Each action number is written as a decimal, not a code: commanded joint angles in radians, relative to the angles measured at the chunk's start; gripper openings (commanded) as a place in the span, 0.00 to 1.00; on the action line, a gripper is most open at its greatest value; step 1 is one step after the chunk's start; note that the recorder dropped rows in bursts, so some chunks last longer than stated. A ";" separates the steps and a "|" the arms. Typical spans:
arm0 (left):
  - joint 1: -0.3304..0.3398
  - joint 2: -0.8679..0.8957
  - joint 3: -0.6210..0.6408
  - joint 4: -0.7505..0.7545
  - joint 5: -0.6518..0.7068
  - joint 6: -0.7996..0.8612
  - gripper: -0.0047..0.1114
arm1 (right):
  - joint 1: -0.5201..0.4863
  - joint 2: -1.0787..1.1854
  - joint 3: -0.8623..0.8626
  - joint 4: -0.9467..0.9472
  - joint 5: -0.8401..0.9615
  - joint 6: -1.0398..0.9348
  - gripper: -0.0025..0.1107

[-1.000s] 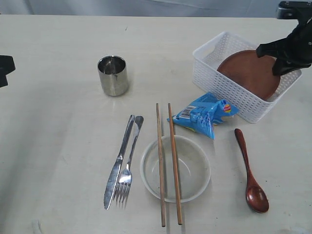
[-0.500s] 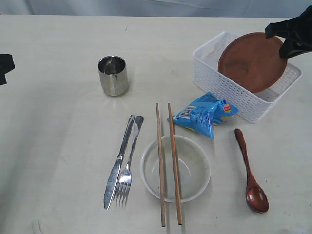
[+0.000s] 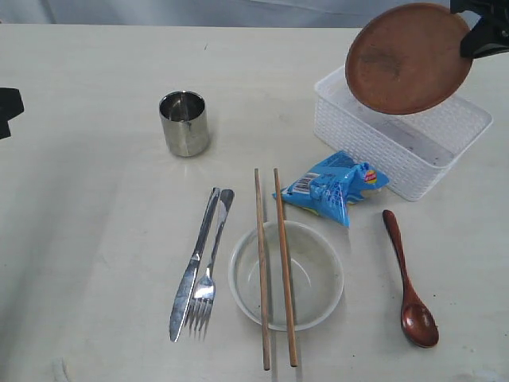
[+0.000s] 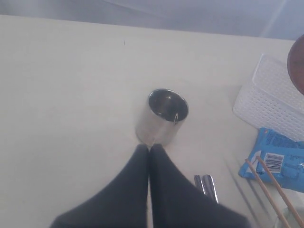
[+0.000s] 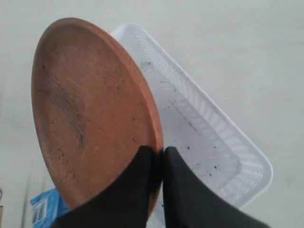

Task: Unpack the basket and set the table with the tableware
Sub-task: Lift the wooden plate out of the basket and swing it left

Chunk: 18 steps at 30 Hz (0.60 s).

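Observation:
My right gripper [image 3: 469, 36] [image 5: 157, 151] is shut on the rim of the brown round plate [image 3: 407, 58] [image 5: 90, 109], holding it tilted in the air above the white basket [image 3: 374, 147] [image 5: 213, 137]. The basket's inside shows nothing else. On the table [image 3: 79, 239] lie the steel cup [image 3: 184, 122] [image 4: 162, 116], knife [image 3: 193, 264], fork [image 3: 209, 270], off-white bowl [image 3: 314, 274] with two chopsticks [image 3: 274, 267] across it, and the dark wooden spoon [image 3: 407, 280]. My left gripper [image 4: 149, 148] is shut with nothing in it, hovering short of the cup; only a dark part of that arm [image 3: 8, 111] shows at the exterior view's left edge.
A blue snack packet [image 3: 334, 187] [image 4: 275, 156] lies between the basket and the bowl.
The right gripper has lifted the brown plate up out of the basket, and it now hangs tilted above it. The left arm has not moved.

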 commanded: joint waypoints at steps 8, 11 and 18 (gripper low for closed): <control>0.000 -0.006 0.004 -0.017 -0.009 -0.003 0.04 | 0.120 -0.005 0.002 0.187 0.028 -0.100 0.02; 0.000 -0.006 0.004 -0.018 -0.009 -0.003 0.04 | 0.201 0.004 0.002 0.195 -0.009 -0.096 0.02; 0.000 -0.006 0.004 -0.018 -0.009 -0.003 0.04 | 0.320 0.077 0.002 0.243 -0.070 -0.093 0.02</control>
